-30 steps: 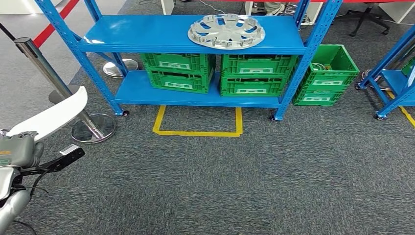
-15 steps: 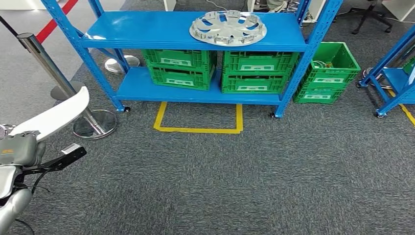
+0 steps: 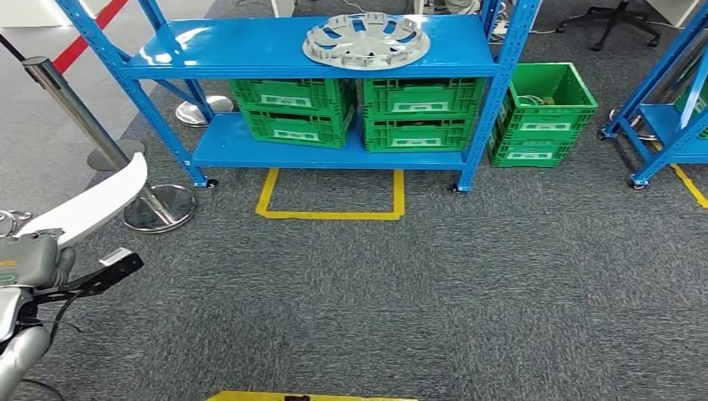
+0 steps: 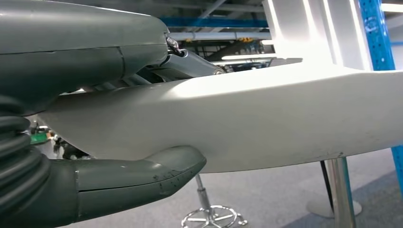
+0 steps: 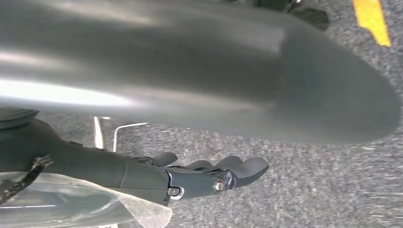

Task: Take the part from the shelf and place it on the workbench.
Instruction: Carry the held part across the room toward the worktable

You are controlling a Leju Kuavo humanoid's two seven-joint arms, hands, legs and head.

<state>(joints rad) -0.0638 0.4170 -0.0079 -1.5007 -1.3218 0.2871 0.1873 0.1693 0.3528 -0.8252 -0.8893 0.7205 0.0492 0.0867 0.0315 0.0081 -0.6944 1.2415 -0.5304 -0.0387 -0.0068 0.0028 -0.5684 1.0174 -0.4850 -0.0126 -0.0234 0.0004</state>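
White curved part (image 3: 92,203) held in left hand (image 3: 29,261), thumb (image 4: 142,183) pressed under it, dark fingers (image 4: 190,64) over the top, low and well away from the blue shelf (image 3: 317,50). Silver hubcap (image 3: 366,39) lies flat on shelf's top level; green crates (image 3: 359,113) on its lower level, two more green crates stacked on the floor beside the shelf. Right hand (image 5: 199,178) holds nothing, fingers loosely extended above grey carpet (image 3: 467,284).

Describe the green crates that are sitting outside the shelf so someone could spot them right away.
Find the blue shelf with the silver wheel cover on top. Right of its right post, the two green crates sit on the carpet. Like the crates inside, they are stacked, the top one open.
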